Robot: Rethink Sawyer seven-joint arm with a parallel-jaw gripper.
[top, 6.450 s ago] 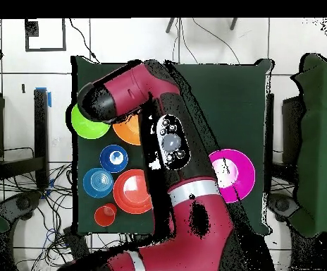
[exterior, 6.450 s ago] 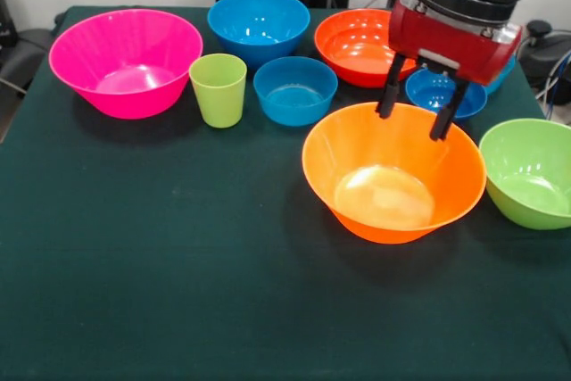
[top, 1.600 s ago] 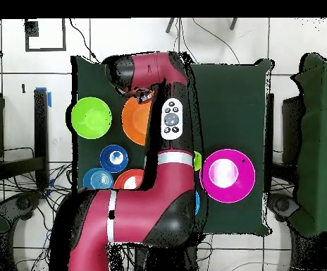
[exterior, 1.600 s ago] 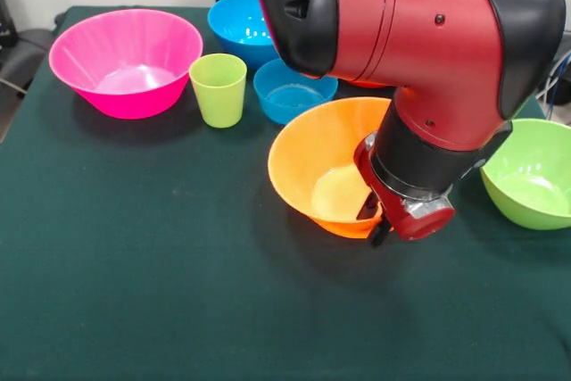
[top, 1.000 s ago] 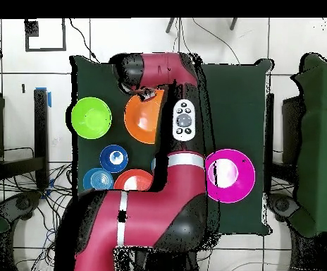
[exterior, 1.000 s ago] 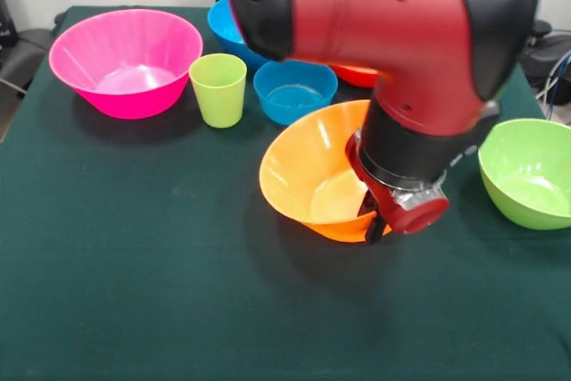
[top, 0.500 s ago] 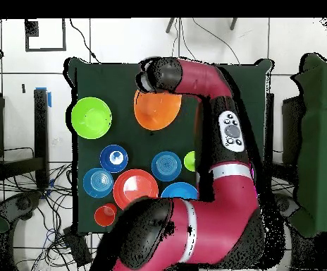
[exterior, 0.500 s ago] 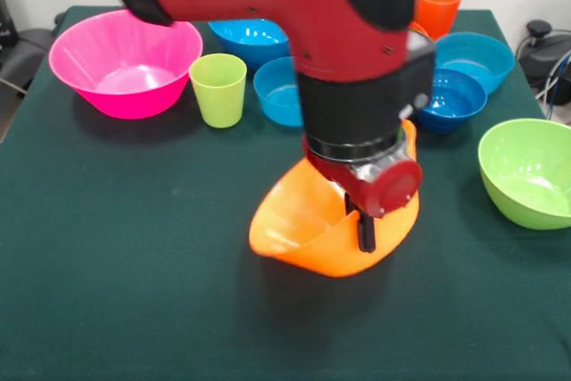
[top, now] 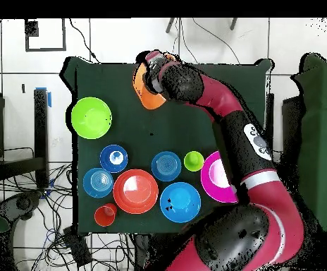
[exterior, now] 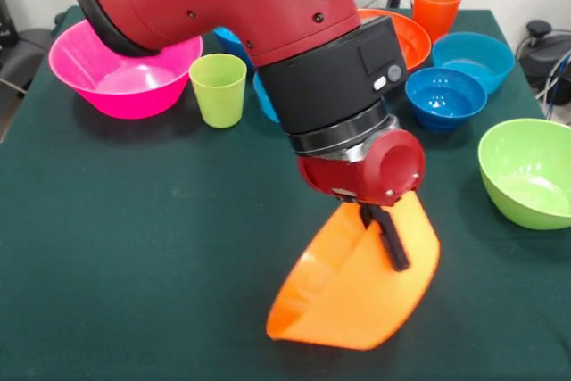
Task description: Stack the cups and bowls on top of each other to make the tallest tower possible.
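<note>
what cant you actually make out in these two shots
- Front view: the arm hides the medium blue bowl and most of a small blue bowl; the overhead view shows both.
- Front view: only one finger of the gripper shows, against the large orange bowl, so the jaws' state is unclear.
- Overhead view: the arm covers the right part of the pink bowl.

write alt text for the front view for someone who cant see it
A red and black robot arm holds a large orange bowl tipped on its side above a dark green table, its gripper clamped on the rim. Behind stand a pink bowl, a green cup, blue bowls, an orange cup and a green bowl.
</note>
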